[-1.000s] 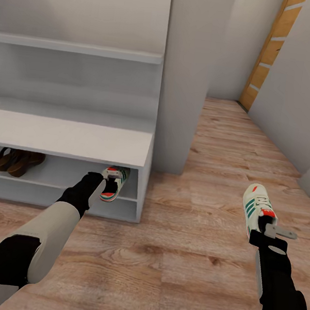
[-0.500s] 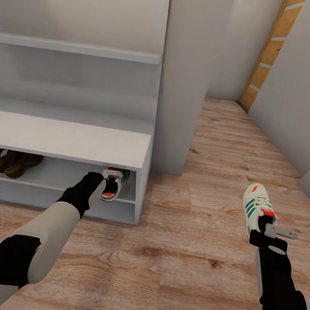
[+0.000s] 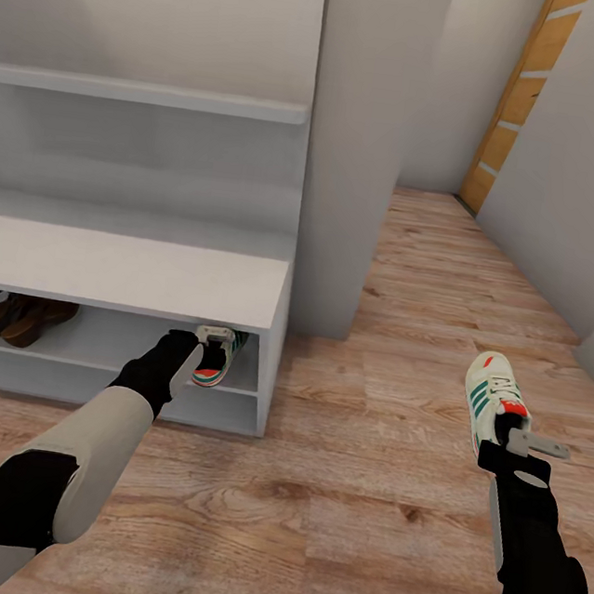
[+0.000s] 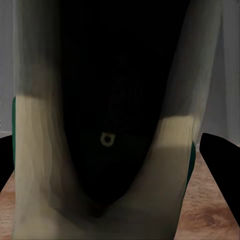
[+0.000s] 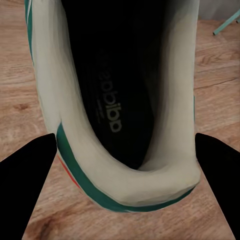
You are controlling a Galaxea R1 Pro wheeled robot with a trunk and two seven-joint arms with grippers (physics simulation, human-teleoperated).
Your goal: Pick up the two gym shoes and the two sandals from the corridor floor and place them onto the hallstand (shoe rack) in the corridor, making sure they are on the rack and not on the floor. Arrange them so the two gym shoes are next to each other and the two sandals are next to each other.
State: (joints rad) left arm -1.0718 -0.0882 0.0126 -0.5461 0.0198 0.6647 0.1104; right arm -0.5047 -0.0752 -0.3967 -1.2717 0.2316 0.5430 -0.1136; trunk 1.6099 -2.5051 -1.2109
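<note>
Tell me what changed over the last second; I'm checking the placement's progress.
The left-held gym shoe shows less beneath the hallstand top, seemingly pushed slightly deeper, though the view shifted too. Unchanged: left end effector gripping it, right end effector holding the right-held gym shoe, sandals shelved.

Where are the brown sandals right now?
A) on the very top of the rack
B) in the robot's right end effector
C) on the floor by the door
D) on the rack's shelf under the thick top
D: the sandals sit side by side on the rack's shelf just below its thick top, toward the left.
</note>
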